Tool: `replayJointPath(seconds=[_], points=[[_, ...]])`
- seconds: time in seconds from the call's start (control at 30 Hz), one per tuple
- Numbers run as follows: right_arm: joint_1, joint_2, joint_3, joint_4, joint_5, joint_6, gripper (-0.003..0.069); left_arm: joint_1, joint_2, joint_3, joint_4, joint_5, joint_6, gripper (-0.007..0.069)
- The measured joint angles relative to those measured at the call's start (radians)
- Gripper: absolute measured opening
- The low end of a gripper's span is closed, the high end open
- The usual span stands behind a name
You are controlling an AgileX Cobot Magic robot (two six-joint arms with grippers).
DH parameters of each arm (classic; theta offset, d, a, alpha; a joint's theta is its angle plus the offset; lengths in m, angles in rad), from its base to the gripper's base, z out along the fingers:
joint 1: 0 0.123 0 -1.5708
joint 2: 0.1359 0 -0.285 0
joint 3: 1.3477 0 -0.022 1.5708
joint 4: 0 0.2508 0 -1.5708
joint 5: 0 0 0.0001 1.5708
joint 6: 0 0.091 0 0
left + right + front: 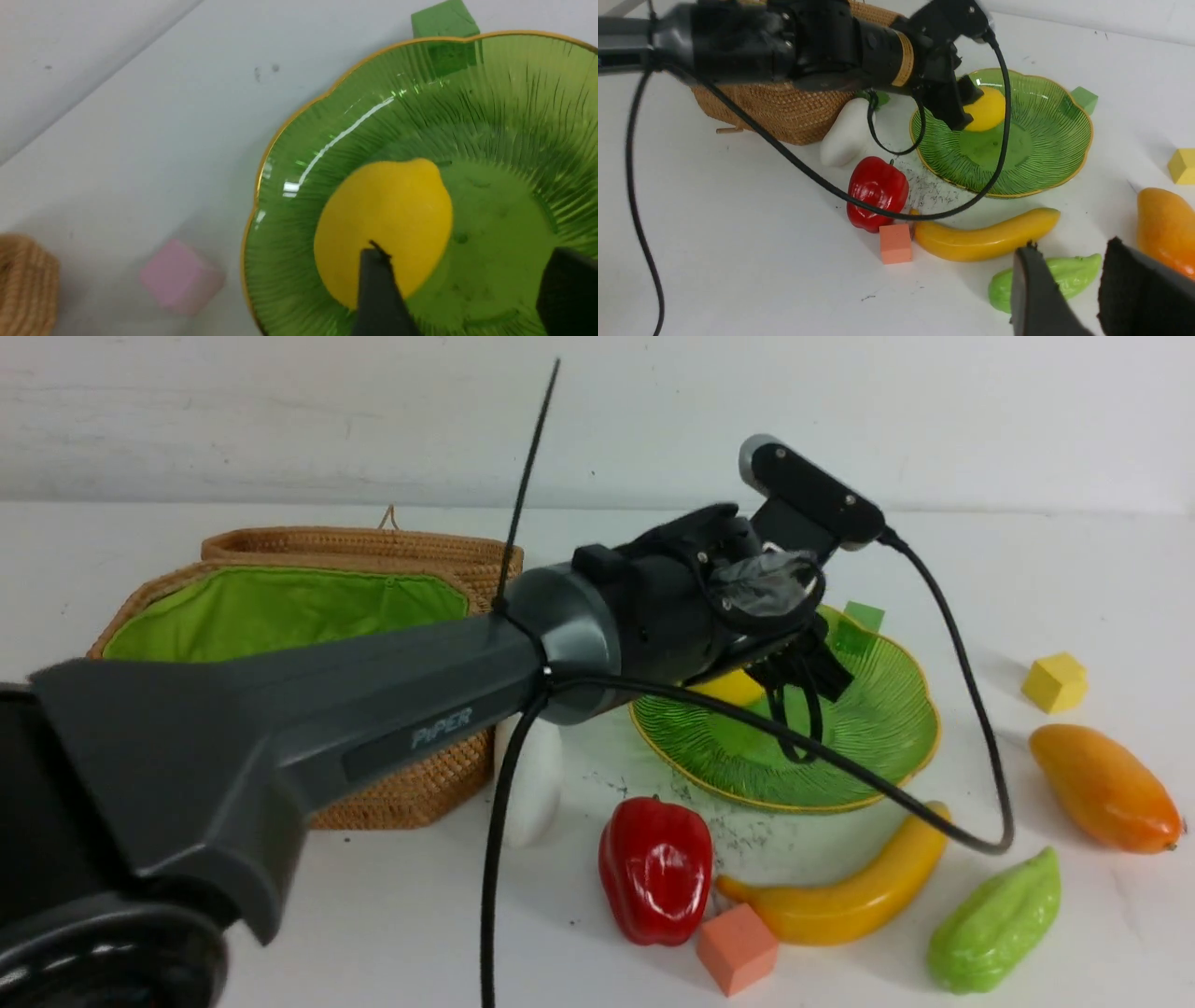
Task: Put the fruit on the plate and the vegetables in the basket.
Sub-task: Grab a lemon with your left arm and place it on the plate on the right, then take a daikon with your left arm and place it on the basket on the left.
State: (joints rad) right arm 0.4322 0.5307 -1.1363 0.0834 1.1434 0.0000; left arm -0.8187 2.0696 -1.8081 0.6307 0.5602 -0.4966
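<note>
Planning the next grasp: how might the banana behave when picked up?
The banana looks glossy, so it may slip when squeezed. Long and curved, it probably will not roll, but gripped near one end it could pivot. Its moulded shine suggests rigid, light plastic.

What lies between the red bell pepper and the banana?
An orange-pink foam cube sits at the near side of that gap, by the tip of the banana. The front and right wrist views both show it.
</note>
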Motion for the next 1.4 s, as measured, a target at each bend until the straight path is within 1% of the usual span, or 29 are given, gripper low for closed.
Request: replayJointPath(seconds=[0.03,0.1,0.13,0.17,0.27,0.37,0.47,0.6,0.7,0.73,0.8,0.83,0.97,1.0,1.03,1.07,1.1,1.17,1.2,1.23,1.27,1.3,1.37,1.4], points=[[0.0,0.0,0.0,0.0,0.006,0.0,0.022,-0.028,-0.06,0.0,-0.046,0.106,0.001,0.0186],[0.0,0.0,0.0,0.0,0.016,0.0,0.022,-0.06,-0.13,0.0,-0.105,0.219,0.016,0.0048],[0.0,0.0,0.0,0.001,0.025,0.0,0.022,-0.072,-0.176,0.0,-0.152,0.274,0.035,-0.0002],[0.0,0.0,0.0,0.001,0.025,0.0,0.022,-0.075,-0.184,0.0,-0.159,0.284,0.035,-0.0002],[0.0,0.0,0.0,0.005,0.037,0.0,0.022,-0.086,-0.293,0.0,-0.283,0.448,0.083,-0.0013],[0.0,0.0,0.0,0.012,0.047,0.0,0.0223,-0.086,-0.387,0.037,-0.34,0.551,0.096,-0.0013],[0.0,0.0,0.0,0.028,0.05,0.0,0.0223,-0.085,-0.477,0.14,-0.368,0.588,0.081,-0.0013],[0.0,0.0,0.0,0.042,0.054,0.0,0.0223,-0.085,-0.576,0.364,-0.406,0.566,0.022,-0.0013],[0.0,0.0,0.0,0.057,0.063,0.0,0.0223,-0.085,-0.608,0.521,-0.396,0.467,-0.057,-0.0013],[0.0,0.0,0.0,0.057,0.062,0.0,0.0223,-0.085,-0.609,0.521,-0.394,0.458,-0.057,-0.0013],[0.0,0.0,0.0,0.076,0.064,0.0,0.0223,-0.085,-0.604,0.583,-0.347,0.37,-0.135,-0.0013],[0.0,0.0,0.0,0.076,0.064,0.0,0.0223,-0.085,-0.602,0.582,-0.343,0.367,-0.135,-0.0013],[0.0,0.0,0.0,0.09,0.064,0.0,0.0223,-0.082,-0.552,0.572,-0.235,0.324,-0.238,-0.0011],[0.0,0.0,0.0,0.091,0.064,0.0,0.0223,-0.073,-0.531,0.562,-0.218,0.324,-0.27,0.0001],[0.0,0.0,0.0,0.091,0.064,0.0,0.0223,-0.072,-0.528,0.562,-0.216,0.324,-0.27,0.0001],[0.0,0.0,0.0,0.094,0.064,0.0,0.0223,-0.06,-0.511,0.555,-0.214,0.322,-0.289,0.0019],[0.0,0.0,0.0,0.102,0.064,0.0,0.0223,-0.027,-0.483,0.548,-0.215,0.308,-0.306,0.0066],[0.0,0.0,0.0,0.11,0.065,0.0,0.0223,0.013,-0.453,0.547,-0.232,0.288,-0.315,0.0133],[0.0,0.0,0.0,0.113,0.065,0.0,0.0223,0.038,-0.433,0.547,-0.241,0.271,-0.317,0.0188],[0.0,0.0,0.0,0.114,0.065,0.0,0.0223,0.038,-0.433,0.547,-0.243,0.271,-0.317,0.0197],[0.0,0.0,0.0,0.114,0.065,0.0,0.0223,0.072,-0.403,0.547,-0.247,0.249,-0.319,0.0267],[0.0,0.0,0.0,0.115,0.065,0.0,0.0223,0.083,-0.391,0.547,-0.247,0.239,-0.319,0.0318],[0.0,0.0,0.0,0.115,0.065,0.0,0.0223,0.106,-0.365,0.547,-0.246,0.219,-0.319,0.0412],[0.0,0.0,0.0,0.115,0.065,0.0,0.0223,0.113,-0.351,0.547,-0.242,0.208,-0.319,0.0444]])
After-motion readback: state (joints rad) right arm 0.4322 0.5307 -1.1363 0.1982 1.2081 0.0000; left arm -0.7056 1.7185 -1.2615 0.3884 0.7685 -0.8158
